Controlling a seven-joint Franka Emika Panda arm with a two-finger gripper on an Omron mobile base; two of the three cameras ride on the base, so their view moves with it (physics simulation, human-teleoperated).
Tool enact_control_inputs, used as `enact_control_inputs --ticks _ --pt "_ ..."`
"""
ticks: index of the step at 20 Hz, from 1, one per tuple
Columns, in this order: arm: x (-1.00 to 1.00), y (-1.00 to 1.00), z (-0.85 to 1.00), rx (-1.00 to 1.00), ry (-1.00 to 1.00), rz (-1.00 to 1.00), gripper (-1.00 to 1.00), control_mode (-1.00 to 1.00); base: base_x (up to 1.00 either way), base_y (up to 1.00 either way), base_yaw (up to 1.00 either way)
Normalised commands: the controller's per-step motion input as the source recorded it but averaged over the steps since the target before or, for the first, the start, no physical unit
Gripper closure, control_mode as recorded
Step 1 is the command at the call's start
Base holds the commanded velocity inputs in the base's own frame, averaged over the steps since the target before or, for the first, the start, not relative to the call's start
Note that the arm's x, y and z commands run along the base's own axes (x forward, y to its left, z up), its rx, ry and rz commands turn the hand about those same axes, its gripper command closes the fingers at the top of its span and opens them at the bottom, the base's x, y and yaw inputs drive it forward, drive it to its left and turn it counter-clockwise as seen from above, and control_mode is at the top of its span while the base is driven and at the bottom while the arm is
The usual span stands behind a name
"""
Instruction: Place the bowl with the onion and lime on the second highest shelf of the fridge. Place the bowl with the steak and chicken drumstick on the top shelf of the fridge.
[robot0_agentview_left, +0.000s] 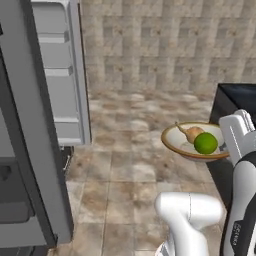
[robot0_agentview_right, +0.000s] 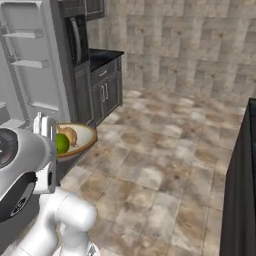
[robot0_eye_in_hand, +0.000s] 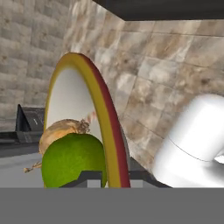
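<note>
The bowl with the onion and lime (robot0_agentview_left: 176, 141) hangs in the air above the tiled floor, with my gripper (robot0_agentview_left: 226, 149) shut on its right rim. The green lime (robot0_agentview_left: 205, 143) and the tan onion (robot0_agentview_left: 192, 133) lie inside it. In the hand view the bowl's rim (robot0_eye_in_hand: 109, 131) runs up between my fingertips, with the lime (robot0_eye_in_hand: 72, 159) and onion (robot0_eye_in_hand: 61, 129) beside it. From the right base view the bowl (robot0_agentview_right: 86, 139) sits just past my hand (robot0_agentview_right: 48, 134). The fridge (robot0_agentview_left: 25, 150) stands at the left. Its top shelf, second highest shelf and the bowl with the steak and chicken drumstick are out of view.
The fridge's open door (robot0_agentview_left: 59, 75) with its door racks stands ahead on the left. A dark counter (robot0_agentview_left: 240, 97) is close on the right. Dark cabinets (robot0_agentview_right: 105, 85) stand on the left, beyond the fridge. Tiled floor (robot0_agentview_right: 160, 150) lies between.
</note>
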Motion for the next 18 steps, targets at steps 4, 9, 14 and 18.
enact_control_inputs --ticks 4,9,14,18 --pt "0.0 0.0 0.0 0.0 0.0 0.0 1.0 1.0 1.0 -0.58 0.0" --pt "0.0 0.0 0.0 0.0 0.0 0.0 1.0 1.0 0.97 -0.52 0.21" --pt "0.0 0.0 0.0 0.0 0.0 0.0 1.0 1.0 0.41 -0.38 0.78" --pt "0.0 0.0 0.0 0.0 0.0 0.0 1.0 1.0 0.01 -0.31 0.96"
